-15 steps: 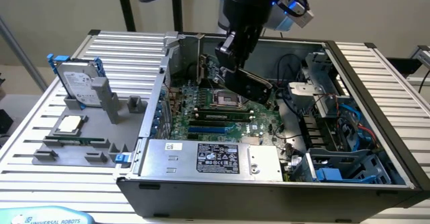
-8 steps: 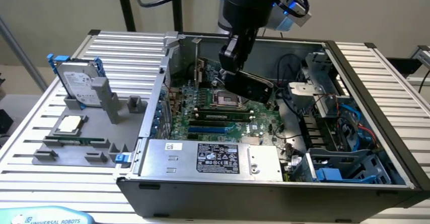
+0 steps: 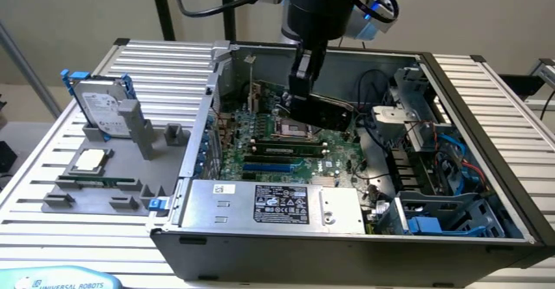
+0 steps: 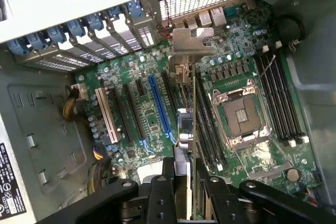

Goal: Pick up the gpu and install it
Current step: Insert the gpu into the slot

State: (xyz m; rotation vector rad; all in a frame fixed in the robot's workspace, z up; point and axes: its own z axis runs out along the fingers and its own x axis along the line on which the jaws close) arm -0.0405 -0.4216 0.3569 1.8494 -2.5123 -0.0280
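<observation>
The arm's black gripper (image 3: pixel 305 99) reaches down into the open grey metal computer case (image 3: pixel 485 107), which stands on the ribbed aluminium tabletop (image 3: pixel 35 201). Its fingers (image 4: pixel 160 195) are clenched on the gpu (image 3: pixel 334 115), a thin, flat, dark expansion card. In the exterior view the card hangs tilted over the green motherboard (image 3: pixel 338 152), close to the square processor socket (image 3: pixel 293 132). In the wrist view the gpu (image 4: pixel 194 129) appears edge-on, with its silver metal end bracket (image 4: pixel 190 43) at the far end, towards the row of blue slot clips (image 4: pixel 79 27) on the case wall. The card runs between the long blue expansion slot (image 4: pixel 160 108) and the processor socket (image 4: pixel 242 113). Whether its edge touches a slot cannot be told. At the near side of the case sits a silver power supply box (image 3: pixel 277 204). On the exterior view's left, right beside the case, a grey holder tray (image 3: pixel 95 195) carries a silver hard drive with blue rails (image 3: pixel 100 104), standing upright, and a small square silver chip (image 3: pixel 90 161).
</observation>
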